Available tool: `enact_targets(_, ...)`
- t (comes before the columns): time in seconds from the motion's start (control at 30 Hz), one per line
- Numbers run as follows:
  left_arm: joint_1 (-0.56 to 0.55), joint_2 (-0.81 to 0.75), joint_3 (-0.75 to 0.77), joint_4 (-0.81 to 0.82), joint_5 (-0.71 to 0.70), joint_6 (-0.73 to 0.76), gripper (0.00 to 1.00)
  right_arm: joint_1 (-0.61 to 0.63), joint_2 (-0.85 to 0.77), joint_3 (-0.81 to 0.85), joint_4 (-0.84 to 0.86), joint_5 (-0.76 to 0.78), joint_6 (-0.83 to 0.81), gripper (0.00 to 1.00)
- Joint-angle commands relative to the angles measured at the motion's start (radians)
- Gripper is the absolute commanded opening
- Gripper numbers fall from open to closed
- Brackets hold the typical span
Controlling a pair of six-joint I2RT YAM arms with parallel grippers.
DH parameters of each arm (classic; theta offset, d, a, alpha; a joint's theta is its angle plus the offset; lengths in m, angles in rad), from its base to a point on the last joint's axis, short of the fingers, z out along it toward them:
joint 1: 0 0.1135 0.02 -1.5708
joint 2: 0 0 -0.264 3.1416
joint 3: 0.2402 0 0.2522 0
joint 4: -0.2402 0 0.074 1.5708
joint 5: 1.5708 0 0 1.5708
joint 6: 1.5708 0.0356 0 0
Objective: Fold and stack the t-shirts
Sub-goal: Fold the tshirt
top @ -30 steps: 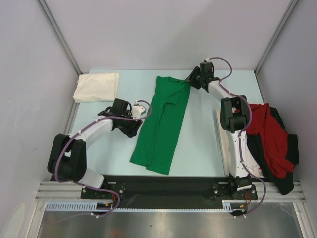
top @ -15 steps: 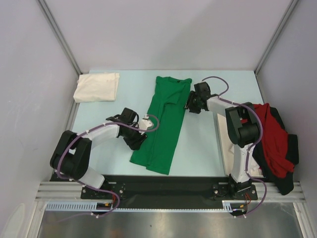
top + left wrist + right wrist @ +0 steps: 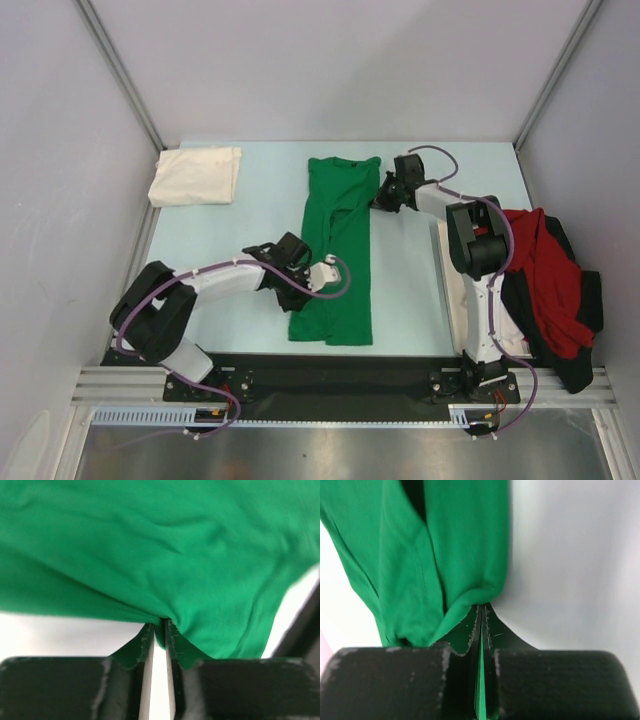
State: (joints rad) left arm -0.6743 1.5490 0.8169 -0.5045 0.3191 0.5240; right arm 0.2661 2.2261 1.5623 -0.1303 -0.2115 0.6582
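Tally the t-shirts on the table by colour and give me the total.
green t-shirt: 1
cream-white t-shirt: 1
red t-shirt: 1
dark t-shirt: 1
Total: 4

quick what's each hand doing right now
left hand: closed, pinching an edge fold of the green t-shirt.
right hand: closed, pinching the green t-shirt at its edge near the far end.
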Motion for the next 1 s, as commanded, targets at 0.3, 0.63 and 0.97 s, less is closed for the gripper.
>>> enact_targets(0.3,-0.137,-0.210,-0.042,-0.082,-0.058,0.039,0.46,-0.018,-0.291,-0.171,-0.153,0.090,-0.104,0.46)
enact_targets(0.63,-0.381,-0.351,-0.169,0.006,-0.255,0.151,0.49,0.174,-0.799,-0.724,-0.345,0.130,-0.094,0.51)
enact_targets(0.97,-0.447,-0.560,-0.349,0.184,-0.103,0.321,0.53,0.375,-1.160,-1.035,-0.433,0.139,0.106,0.51)
